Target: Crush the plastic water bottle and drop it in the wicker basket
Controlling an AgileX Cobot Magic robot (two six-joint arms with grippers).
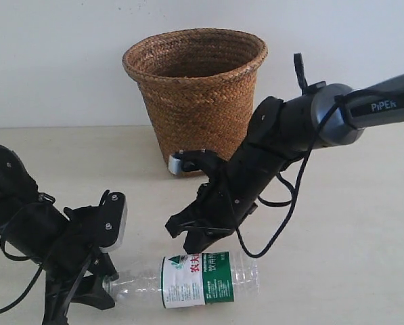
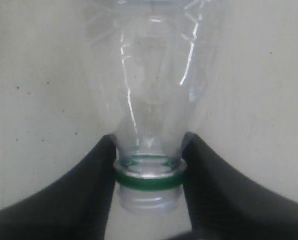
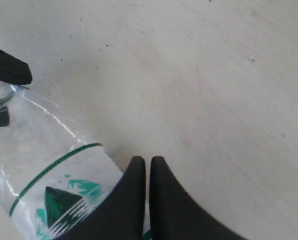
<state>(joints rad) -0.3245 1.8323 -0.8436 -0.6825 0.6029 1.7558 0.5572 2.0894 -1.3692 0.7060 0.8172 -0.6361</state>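
The plastic water bottle [image 1: 198, 279] lies on its side at the front of the table, its white-and-green label facing the camera. My left gripper [image 1: 101, 288] is shut on the bottle's neck; in the left wrist view both fingers press the neck [image 2: 148, 172] at its green ring [image 2: 148, 181]. My right gripper [image 1: 180, 230] hovers just above the bottle's labelled middle, shut with nothing between its fingers [image 3: 135, 180]; the bottle [image 3: 44, 170] shows beside them. The wicker basket [image 1: 196, 88] stands upright behind, at the back centre.
The small pale piece at the basket's base is my right wrist camera. The beige table [image 1: 350, 223] meets a pale wall behind the basket. The right arm [image 1: 330, 115] reaches in from the right, with cables hanging below it.
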